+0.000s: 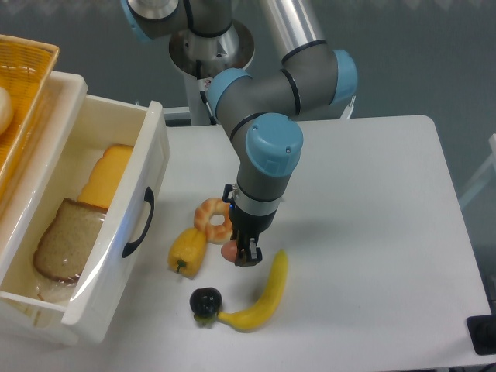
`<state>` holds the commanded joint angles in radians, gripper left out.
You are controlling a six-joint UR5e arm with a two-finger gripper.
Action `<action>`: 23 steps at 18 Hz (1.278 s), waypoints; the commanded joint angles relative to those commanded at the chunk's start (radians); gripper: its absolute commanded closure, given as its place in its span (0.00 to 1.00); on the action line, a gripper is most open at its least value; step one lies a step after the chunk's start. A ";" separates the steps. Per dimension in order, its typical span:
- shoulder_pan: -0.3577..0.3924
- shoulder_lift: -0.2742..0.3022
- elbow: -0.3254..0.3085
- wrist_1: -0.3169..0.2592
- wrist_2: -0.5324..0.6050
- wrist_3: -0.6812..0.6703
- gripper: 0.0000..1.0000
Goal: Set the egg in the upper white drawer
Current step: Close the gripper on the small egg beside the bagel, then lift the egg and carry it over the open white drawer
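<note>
The egg point(228, 251) is a small salmon-coloured oval held in my gripper above the table, just below the glazed donut point(212, 219) in the picture; only its left part shows. My gripper point(246, 254) points straight down right against the egg's right side, and its dark fingers cover the rest of it. From this angle I cannot tell how wide the fingers are. The upper white drawer point(152, 167) is pulled open at the left, with a black handle point(139, 225) on its front. It holds a slice of bread point(63, 236) and yellow cheese slices point(105, 178).
A yellow pepper point(187, 250) lies left of the egg. A banana point(263, 296) and a small dark round fruit point(205, 301) lie in front of the gripper. An orange wicker basket point(31, 66) sits at the far left, behind the drawer.
</note>
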<state>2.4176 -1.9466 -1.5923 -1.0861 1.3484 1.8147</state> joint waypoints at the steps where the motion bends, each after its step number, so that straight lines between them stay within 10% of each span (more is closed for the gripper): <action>1: 0.002 0.000 -0.002 0.000 -0.002 0.000 0.80; 17: -0.014 0.005 0.104 0.003 -0.017 -0.242 0.86; 23: -0.014 0.092 0.117 0.002 -0.057 -0.279 0.86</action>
<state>2.4038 -1.8548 -1.4757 -1.0845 1.2916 1.5355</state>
